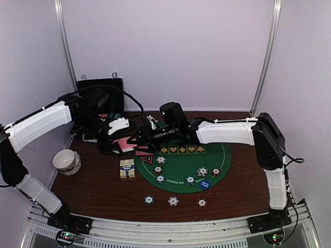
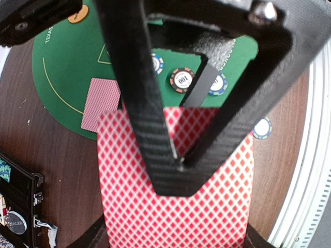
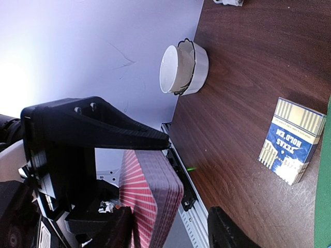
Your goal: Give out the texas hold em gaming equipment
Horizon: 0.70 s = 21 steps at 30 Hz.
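Note:
My left gripper (image 2: 178,163) is shut on a deck of red-backed playing cards (image 2: 176,206), held above the table's left side (image 1: 124,143). My right gripper (image 3: 169,216) is open around that deck (image 3: 152,196): one finger is close beside the cards, and a gap separates them from the other finger (image 3: 227,232). In the top view the right gripper (image 1: 135,138) meets the left gripper (image 1: 118,142) at the mat's left edge. One card (image 2: 101,103) lies face down on the green mat (image 1: 181,168). Striped poker chips (image 1: 201,171) lie on the mat, and three (image 1: 173,200) lie on the wood in front. A red-black triangle marker (image 1: 147,158) sits at the mat's left edge.
A card box (image 1: 127,168) lies left of the mat. A white bowl (image 1: 67,161) stands at the table's left edge. A black hard case (image 1: 101,93) leans at the back left. A blue disc (image 1: 205,184) lies on the mat; an orange disc (image 2: 77,18) lies on it too.

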### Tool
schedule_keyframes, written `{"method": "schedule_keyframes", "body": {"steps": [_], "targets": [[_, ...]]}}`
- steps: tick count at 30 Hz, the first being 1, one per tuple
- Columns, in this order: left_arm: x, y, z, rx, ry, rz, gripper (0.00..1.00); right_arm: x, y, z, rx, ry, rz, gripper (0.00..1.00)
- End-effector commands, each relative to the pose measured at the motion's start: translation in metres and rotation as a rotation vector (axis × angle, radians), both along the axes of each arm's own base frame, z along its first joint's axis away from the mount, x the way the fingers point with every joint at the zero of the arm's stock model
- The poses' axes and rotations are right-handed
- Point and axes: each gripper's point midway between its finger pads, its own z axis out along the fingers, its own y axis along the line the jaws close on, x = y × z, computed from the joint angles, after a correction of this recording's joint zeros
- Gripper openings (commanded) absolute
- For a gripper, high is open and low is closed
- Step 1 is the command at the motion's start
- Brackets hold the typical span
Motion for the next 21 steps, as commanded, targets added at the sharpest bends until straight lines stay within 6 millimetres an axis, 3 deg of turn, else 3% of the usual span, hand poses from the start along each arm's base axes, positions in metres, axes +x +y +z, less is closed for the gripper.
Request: {"method": "schedule_keyframes", "body": {"steps": [1,8,21], "targets": [[0.003,-0.002,0.017,-0.037,-0.044,-0.005,0.0,-0.002,-0.015,0.005,-0.044,-0.01,-0.01,0.49],[0.003,0.0,0.015,-0.028,-0.045,-0.004,0.0,-0.005,-0.019,0.02,-0.026,-0.016,-0.014,0.37],[0.006,0.003,0.009,0.001,-0.047,-0.001,0.0,-0.011,-0.021,0.057,0.091,0.001,-0.013,0.04]]}}
